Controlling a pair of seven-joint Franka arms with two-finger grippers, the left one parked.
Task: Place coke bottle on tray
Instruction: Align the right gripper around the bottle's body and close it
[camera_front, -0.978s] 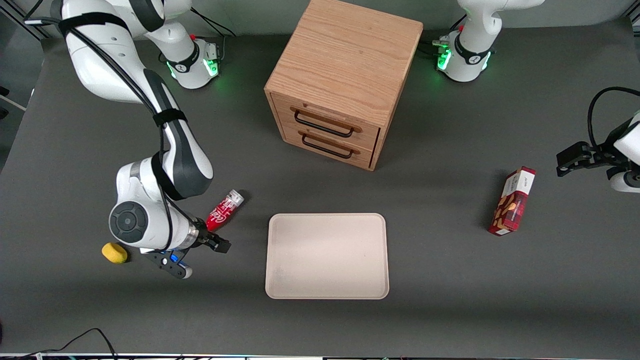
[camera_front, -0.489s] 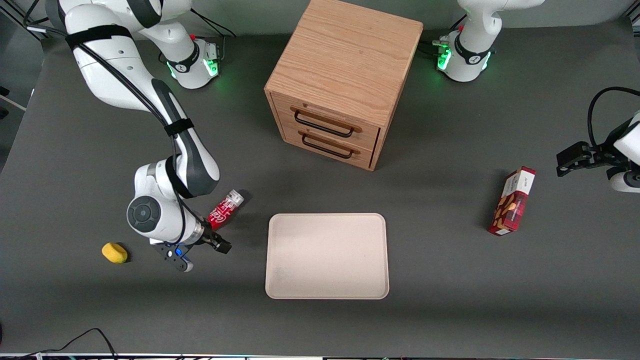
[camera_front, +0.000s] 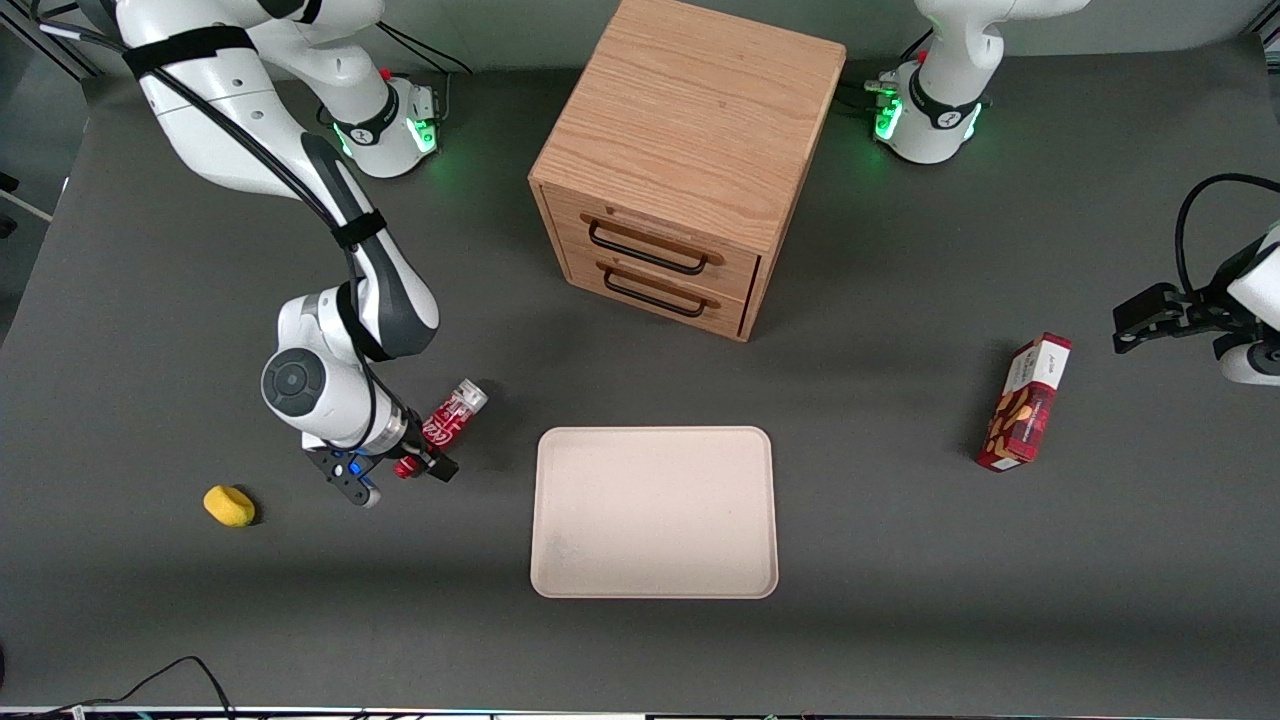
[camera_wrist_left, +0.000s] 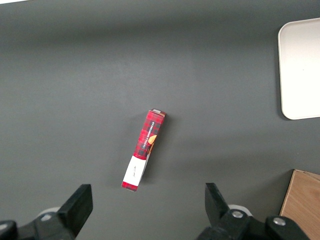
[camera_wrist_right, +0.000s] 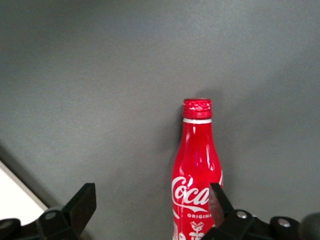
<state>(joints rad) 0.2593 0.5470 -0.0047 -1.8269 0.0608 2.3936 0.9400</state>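
The bottle (camera_wrist_right: 196, 175) lies on the dark counter (camera_front: 900, 600), its white script reading "Coca" with "ORIGINAL" beneath, red cap (camera_wrist_right: 197, 108) pointing away from the wrist camera. The hand (camera_front: 400, 462) sits low over it, fingers (camera_wrist_right: 80, 204) apart above the body, not clamped. The cream tray (camera_front: 654, 512) lies just beside, holding nothing. A red snack box (camera_front: 1025, 402) lies toward the parked arm's end

Front view looks down over the whole table; wrist views look down closely, sharing its tray (camera_front: 655, 512).
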